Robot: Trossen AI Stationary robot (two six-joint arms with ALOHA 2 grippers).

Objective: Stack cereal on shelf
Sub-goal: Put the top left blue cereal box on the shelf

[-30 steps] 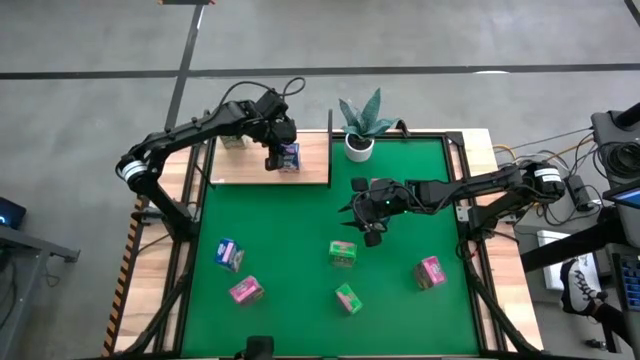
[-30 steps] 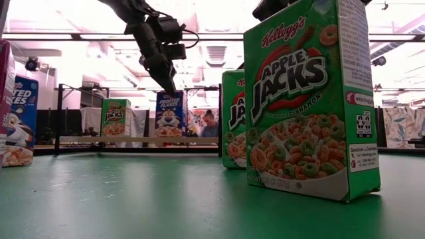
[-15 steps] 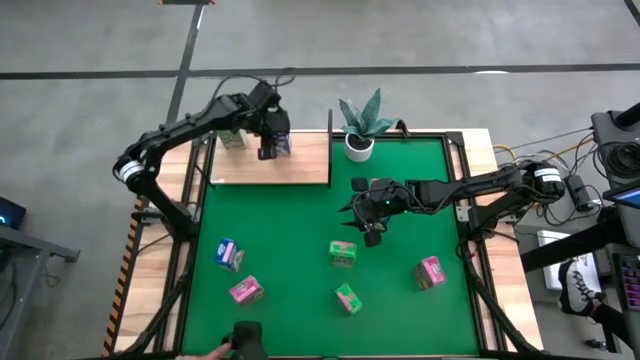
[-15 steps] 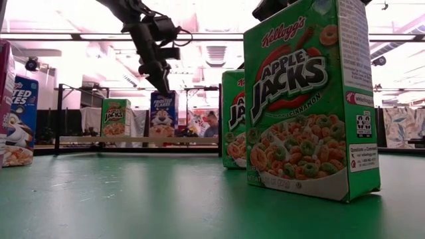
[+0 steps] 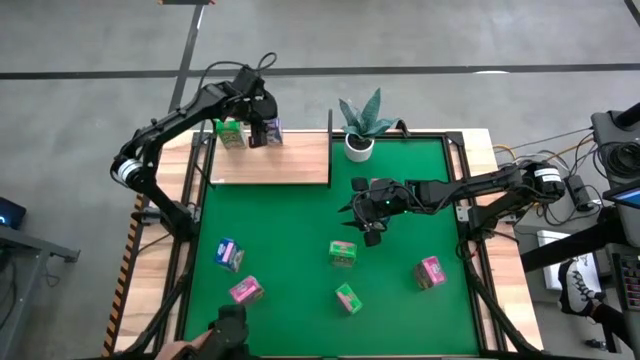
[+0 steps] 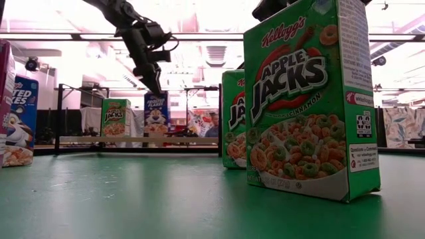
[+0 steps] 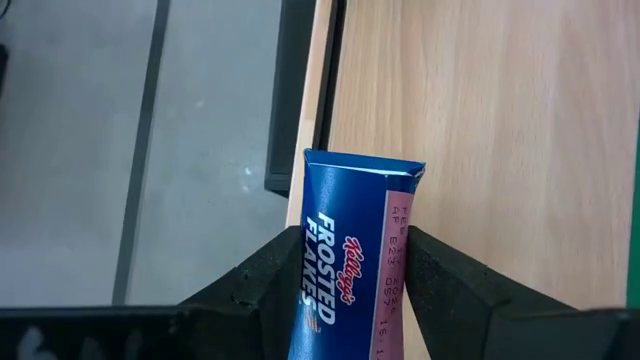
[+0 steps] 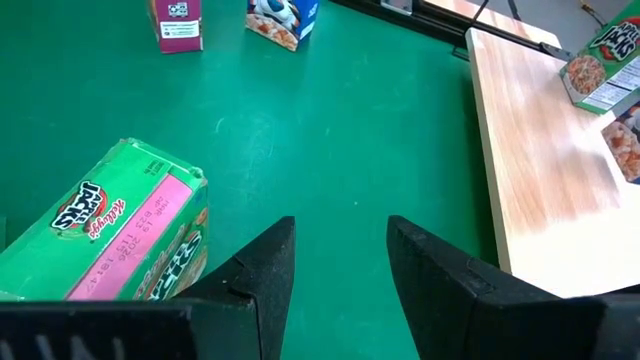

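At about ten o'clock on the tabletop (image 5: 300,260), the left claw (image 5: 262,128) grips a blue cereal box (image 5: 268,133) at the shelf's (image 5: 290,165) far edge beside a green box (image 5: 233,134); released there, it may topple off. The right claw (image 5: 372,236) hovers empty, fingers apart, at center.

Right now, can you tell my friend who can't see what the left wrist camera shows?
The left gripper holds a blue Frosted Flakes box between its two dark fingers, over the edge of the light-wood shelf, with grey floor beyond.
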